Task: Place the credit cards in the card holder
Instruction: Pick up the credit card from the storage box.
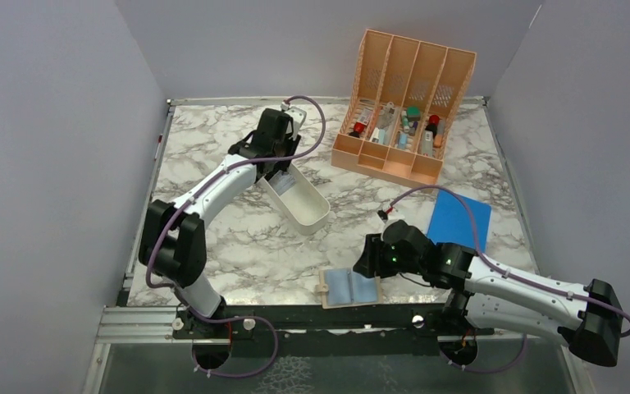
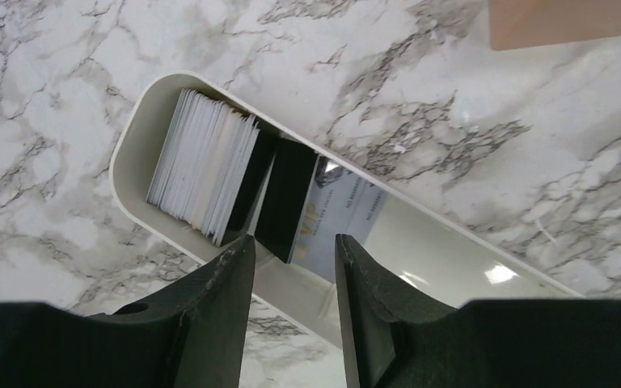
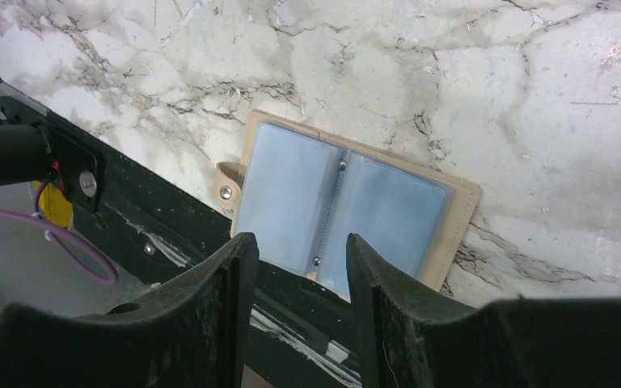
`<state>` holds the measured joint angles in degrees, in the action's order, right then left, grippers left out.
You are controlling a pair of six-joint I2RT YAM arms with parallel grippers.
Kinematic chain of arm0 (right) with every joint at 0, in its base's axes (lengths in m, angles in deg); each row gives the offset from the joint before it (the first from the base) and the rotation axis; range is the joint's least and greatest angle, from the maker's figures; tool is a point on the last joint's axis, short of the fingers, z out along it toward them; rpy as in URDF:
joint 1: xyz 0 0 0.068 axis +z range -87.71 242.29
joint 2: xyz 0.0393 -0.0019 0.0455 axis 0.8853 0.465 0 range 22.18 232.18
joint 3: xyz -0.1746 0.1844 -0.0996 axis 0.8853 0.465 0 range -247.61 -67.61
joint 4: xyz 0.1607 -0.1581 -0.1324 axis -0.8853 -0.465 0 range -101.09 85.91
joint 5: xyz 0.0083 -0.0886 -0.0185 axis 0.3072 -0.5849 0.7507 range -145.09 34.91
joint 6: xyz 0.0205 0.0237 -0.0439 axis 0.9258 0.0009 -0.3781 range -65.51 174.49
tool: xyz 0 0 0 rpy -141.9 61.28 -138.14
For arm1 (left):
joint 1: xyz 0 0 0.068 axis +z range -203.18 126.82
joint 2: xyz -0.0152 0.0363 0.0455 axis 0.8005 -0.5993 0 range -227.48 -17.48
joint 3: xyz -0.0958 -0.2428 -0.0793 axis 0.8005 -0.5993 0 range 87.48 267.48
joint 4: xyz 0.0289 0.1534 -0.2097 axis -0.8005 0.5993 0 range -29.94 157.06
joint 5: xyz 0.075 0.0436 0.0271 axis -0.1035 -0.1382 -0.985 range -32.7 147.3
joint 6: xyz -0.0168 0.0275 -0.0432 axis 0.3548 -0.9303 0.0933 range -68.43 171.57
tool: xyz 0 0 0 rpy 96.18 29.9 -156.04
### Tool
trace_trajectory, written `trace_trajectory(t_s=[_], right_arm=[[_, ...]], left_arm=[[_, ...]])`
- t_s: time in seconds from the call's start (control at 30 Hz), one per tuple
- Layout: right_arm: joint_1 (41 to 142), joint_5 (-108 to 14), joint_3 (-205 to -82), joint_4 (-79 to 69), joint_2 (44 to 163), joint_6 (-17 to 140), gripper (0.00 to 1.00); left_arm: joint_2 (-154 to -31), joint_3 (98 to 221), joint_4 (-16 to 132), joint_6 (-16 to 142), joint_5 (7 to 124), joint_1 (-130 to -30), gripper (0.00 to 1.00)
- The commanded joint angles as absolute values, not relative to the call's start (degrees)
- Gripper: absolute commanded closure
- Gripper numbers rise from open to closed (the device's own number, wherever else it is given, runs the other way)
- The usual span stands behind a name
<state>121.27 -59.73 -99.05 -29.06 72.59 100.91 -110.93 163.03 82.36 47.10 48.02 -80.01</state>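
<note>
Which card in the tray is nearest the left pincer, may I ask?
The black card leaning alone beside the pale stack, right before the left pincer.

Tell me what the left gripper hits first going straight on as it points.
Probably the black card leaning in the white tray, in line with the left gripper; depth is unclear, so the tray's near wall might come first.

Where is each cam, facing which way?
Top external: above and behind the bases, facing down over the table; left arm and right arm show.
Left wrist: on left arm, looking down past left fingers into the white tray of credit cards.
Right wrist: on right arm, looking down past right fingers at the open card holder.
Shared: top external also shows white tray and card holder.
</note>
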Motion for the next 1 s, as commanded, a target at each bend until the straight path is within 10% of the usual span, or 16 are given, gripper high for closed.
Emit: trace_trajectory(t_s=[0.0, 0.5, 0.97], right_arm=[[121.41, -60.73, -101.04, -28.56, 71.64, 99.33, 0.51], [121.44, -61.74, -103.66, -29.83, 73.74, 97.34, 0.51], [121.51, -62.25, -102.16, -29.3, 73.09, 98.23, 0.51]], left_arm=[[-113.93, 164.4, 82.81, 39.43, 48.92, -78.05, 0.56], [-122.06, 162.66, 77.3, 32.28, 49.46, -76.75, 0.47], [-126.88, 163.51, 75.8, 31.31, 48.54, -76.62, 0.58]])
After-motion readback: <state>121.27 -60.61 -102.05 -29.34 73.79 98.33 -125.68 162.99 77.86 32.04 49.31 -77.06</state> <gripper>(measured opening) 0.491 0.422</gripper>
